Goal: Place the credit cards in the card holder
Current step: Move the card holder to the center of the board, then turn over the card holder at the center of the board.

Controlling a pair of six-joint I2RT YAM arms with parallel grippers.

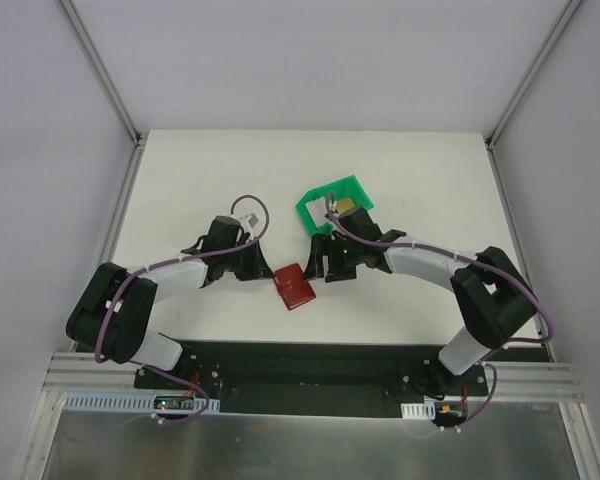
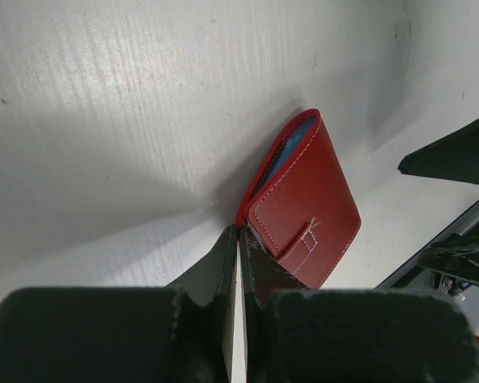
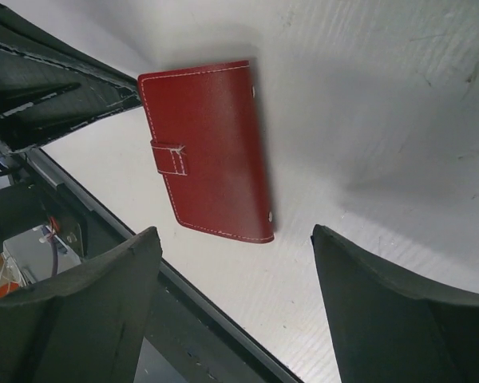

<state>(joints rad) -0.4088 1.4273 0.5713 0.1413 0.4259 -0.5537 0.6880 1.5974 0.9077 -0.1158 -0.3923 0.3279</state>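
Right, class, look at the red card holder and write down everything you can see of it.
The card holder is a small dark red folding wallet, leather-looking, with pale stitching, a snap tab and blue lining showing inside. It lies folded, slightly tilted, on the white table. The left end effector, shut, appears to pinch one corner; the right end effector hovers open nearby, not touching.

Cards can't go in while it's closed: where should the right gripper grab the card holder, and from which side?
Probably the long spine edge opposite the snap tab, from the right with the open right gripper. The card holder lies tilted, its face giving no purchase; the tab is the one raised strip, folded over the other long edge. The shut left gripper is at a corner.
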